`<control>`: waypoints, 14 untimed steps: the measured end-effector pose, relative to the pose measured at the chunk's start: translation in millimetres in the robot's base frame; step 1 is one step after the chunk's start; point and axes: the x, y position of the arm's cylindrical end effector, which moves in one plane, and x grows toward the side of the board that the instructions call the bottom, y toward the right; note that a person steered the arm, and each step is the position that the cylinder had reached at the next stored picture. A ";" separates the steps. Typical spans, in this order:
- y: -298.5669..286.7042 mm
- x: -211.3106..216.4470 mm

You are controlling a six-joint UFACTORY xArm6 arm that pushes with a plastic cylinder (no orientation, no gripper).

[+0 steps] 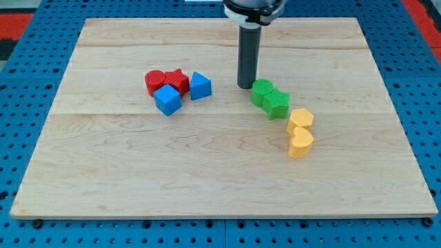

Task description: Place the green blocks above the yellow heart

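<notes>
Pale wooden board fills your one camera view, lying on a blue pegboard surface. Take the yellow heart as your landmark; it sits right of the board's middle. Touching it on the side toward the view's top is a second yellow block, roughly hexagonal. Up and to the left of the heart, you see two green blocks pressed together: a green block whose shape is unclear, close to the upper yellow one, and a rounder green block beyond it. My tip stands just beside that farther green block, on its left. You have no pincer to judge, only the dark rod. Far to the heart's left sit a red cylinder, a red star-like block, a blue cube and another blue block, clustered.
</notes>
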 end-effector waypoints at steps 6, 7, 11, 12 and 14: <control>61.4 38.1; 101.4 26.5; 81.7 54.4; 112.1 32.8; 183.2 62.7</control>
